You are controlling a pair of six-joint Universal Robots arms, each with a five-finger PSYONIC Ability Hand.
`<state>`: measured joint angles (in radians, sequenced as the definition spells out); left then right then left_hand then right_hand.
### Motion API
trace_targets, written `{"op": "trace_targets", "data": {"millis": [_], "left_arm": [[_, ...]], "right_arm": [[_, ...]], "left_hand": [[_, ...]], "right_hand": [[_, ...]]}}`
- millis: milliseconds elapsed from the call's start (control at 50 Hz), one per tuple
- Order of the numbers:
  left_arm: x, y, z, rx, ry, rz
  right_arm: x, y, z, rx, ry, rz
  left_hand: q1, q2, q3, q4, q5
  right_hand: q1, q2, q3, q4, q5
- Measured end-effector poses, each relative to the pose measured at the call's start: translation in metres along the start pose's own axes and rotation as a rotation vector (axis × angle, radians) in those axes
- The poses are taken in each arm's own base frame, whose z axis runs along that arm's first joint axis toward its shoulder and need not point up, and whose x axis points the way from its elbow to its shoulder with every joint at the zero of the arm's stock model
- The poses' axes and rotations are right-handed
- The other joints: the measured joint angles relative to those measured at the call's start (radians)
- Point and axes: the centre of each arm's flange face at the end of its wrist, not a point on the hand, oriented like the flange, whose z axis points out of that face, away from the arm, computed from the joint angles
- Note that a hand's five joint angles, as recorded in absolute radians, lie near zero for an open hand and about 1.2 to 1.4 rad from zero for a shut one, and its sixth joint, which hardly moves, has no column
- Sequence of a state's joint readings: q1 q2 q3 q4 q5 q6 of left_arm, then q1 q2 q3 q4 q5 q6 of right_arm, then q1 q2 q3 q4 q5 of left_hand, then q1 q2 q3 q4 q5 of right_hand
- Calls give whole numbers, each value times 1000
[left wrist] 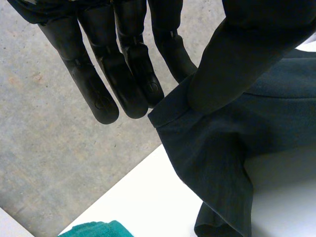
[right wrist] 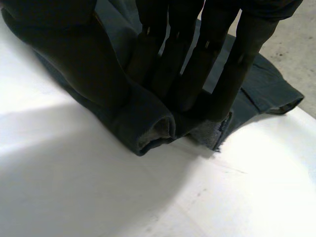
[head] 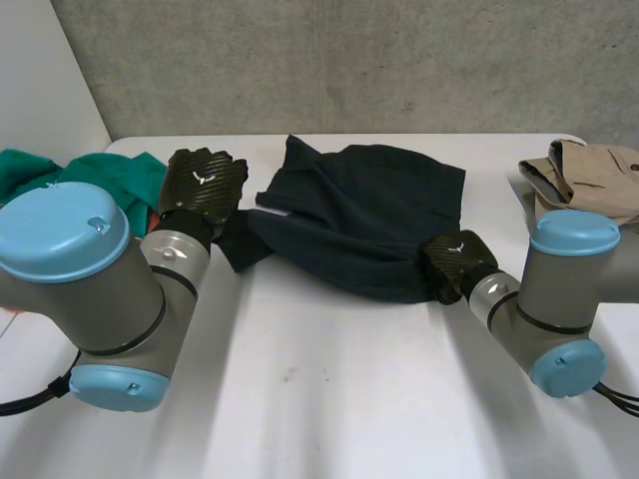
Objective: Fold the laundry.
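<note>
Sprawling dark-navy garment (head: 369, 215), crumpled, bunched

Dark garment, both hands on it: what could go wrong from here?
The left hand pinches only the dark garment at its hem edge, lifted off the table; it could slip free. The right hand grips a bunched fold at the near edge, so a crease may get folded in. The green cloth lies close by the left hand and might snag.

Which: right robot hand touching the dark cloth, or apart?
Touching. The right wrist view shows the right robot hand pinching an edge of the dark cloth between thumb and fingers.
</note>
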<state>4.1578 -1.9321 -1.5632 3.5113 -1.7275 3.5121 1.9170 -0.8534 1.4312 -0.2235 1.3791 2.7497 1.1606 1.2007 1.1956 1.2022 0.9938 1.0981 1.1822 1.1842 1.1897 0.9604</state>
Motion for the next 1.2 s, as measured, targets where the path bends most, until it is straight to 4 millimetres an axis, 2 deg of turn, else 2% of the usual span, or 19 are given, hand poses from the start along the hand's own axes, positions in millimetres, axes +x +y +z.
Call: {"op": "trace_targets", "data": {"millis": [80, 160, 220, 320, 440, 520, 620, 660, 740, 840, 900, 980, 1100, 1200], "left_arm": [[0, 0, -1, -7, 0, -1], [-3, -7, -12, -38, 14, 1], [-9, -17, -27, -74, 31, 5], [-17, -35, -56, -135, 69, 20], [-32, -69, -109, -180, 126, 39], [-35, -76, -127, -188, 144, 43], [-28, -62, -125, -238, 169, 55], [-21, -49, -117, -278, 184, 64], [-4, -22, -87, -333, 203, 75], [12, -3, -29, -268, 162, 64], [15, 5, 17, -168, 101, 55], [12, 11, 68, -31, 25, 64], [19, 26, 129, 153, 1, 104], [29, 48, 158, 212, 6, 121]], "right_arm": [[4, -5, 0, 4, 24, -10], [13, -23, -13, 23, 46, -46], [22, -53, -45, 18, 27, -121], [37, -79, -86, -32, -5, -204], [55, -120, -146, -13, 0, -282], [57, -128, -165, -6, -4, -289], [57, -122, -168, -42, -20, -280], [57, -115, -165, -65, -29, -282], [59, -96, -144, -124, -57, -299], [67, -74, -106, -153, -36, -290], [76, -64, -77, -130, 21, -267], [85, -61, -44, -42, 116, -251], [95, -68, 8, 144, 263, -264], [92, -64, 49, 251, 310, -284]], "left_hand": [[0, 0, 0, 0, 0], [0, 0, 0, 0, 0], [0, 0, 0, 0, 0], [0, 0, 0, 0, 0], [0, 0, 0, 0, 0], [0, 0, 0, 0, 0], [0, 0, 0, 0, 0], [0, 0, 0, 0, 0], [0, 0, 0, 0, 0], [0, 0, 0, 0, 0], [0, 0, 0, 0, 0], [0, 0, 0, 0, 0], [0, 1, 0, 0, 0], [0, 1, 0, 0, 0]], "right_hand": [[0, 0, 5, 8, 0], [0, 0, 5, 9, 14], [0, 0, 5, 9, 27], [0, 0, 5, 9, 27], [0, 0, 6, 9, 39], [0, 0, 6, 9, 41], [0, 0, 6, 9, 41], [0, 0, 6, 9, 41], [0, 0, 6, 9, 43], [0, 0, 6, 9, 46], [0, 0, 6, 9, 46], [33, 1, 9, 9, 58], [33, 2, 10, 9, 58], [33, 2, 10, 9, 60]]}}
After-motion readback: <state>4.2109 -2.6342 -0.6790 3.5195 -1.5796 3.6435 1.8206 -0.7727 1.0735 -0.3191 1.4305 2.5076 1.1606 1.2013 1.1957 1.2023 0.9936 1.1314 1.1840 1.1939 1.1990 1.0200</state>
